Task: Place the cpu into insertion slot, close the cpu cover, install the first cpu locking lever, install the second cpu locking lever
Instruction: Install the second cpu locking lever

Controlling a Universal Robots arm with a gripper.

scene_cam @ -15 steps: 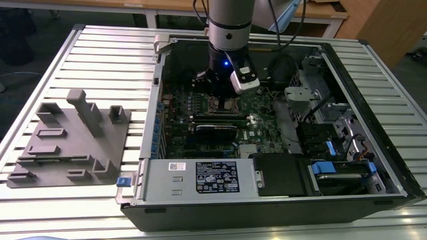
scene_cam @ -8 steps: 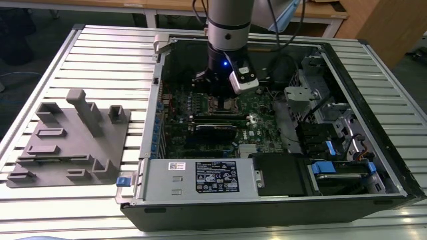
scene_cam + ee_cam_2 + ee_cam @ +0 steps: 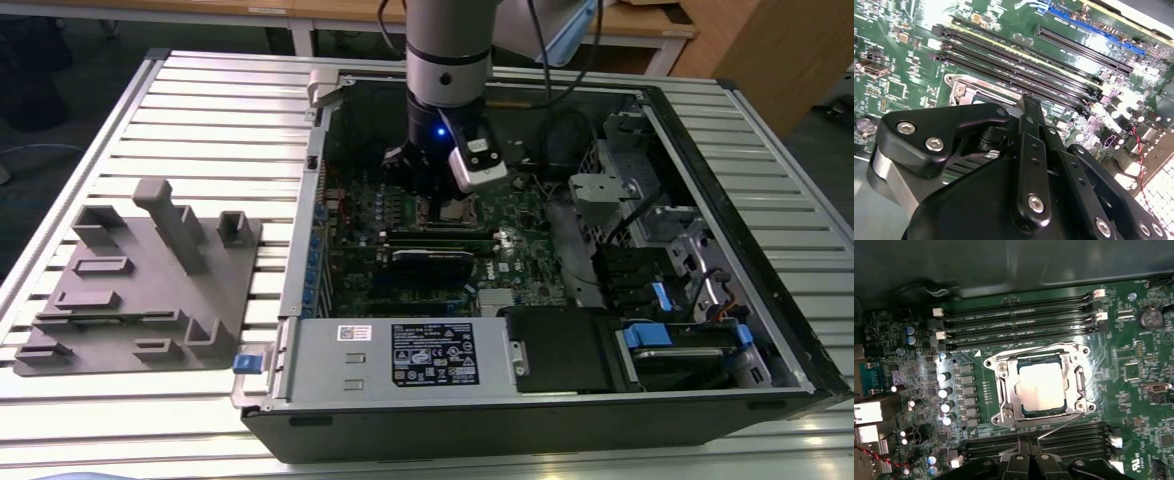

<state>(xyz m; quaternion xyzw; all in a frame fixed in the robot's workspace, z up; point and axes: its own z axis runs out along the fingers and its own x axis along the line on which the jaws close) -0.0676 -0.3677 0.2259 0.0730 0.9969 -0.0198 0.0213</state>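
Chip (image 3: pixel 1041 387): silver-grey square, seated in the socket (image 3: pixel 1072 371) at centre frame in the first wrist view, metal frame plate (image 3: pixel 1009 401) down around it. Gripper (image 3: pixel 1024 441): fingers pressed together, holding nothing, at lower edge over memory slots (image 3: pixel 1019 322).

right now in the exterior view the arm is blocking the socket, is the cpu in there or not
observer: yes. In the first wrist view the cpu sits in the insertion slot, silver face up.
operator: ok and the cover, up or down
observer: down. The cpu cover lies flat around the cpu, and its window frames the chip. The gripper is just off that socket's edge, by the memory slots.
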